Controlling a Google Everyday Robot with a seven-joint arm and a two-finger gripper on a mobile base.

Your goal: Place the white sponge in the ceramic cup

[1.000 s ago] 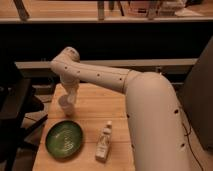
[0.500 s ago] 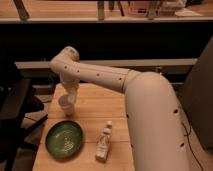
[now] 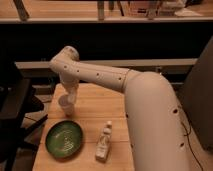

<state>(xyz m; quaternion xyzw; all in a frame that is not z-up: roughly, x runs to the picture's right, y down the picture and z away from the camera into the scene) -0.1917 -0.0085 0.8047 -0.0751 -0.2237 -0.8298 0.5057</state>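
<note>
1. Over the far left part of the wooden counter [image 3: 95, 107], the white arm [image 3: 100, 77] reaches down from its elbow, and the gripper [image 3: 69, 100] hangs right above the ceramic cup [image 3: 66, 107], so close that the two blend together.
2. Compared with the views from a second and half a second ago, nothing appears to have shifted: arm, cup, plate and bottle all sit where they were. I judge the robot is pausing at the drop point, about to let go.
3. As for the jaws, I cannot tell whether they are spread or pressed together; they are lost against the cup's pale rim.
4. No white sponge is discernible anywhere. It may be pinched in the jaws or already inside the cup, but neither can be confirmed.
5. Nearer the camera, the green plate [image 3: 64, 139] lies flat at the front left of the counter, and the white labelled bottle [image 3: 104, 142] lies on its side just beside it on the right, well apart from the cup.
</note>
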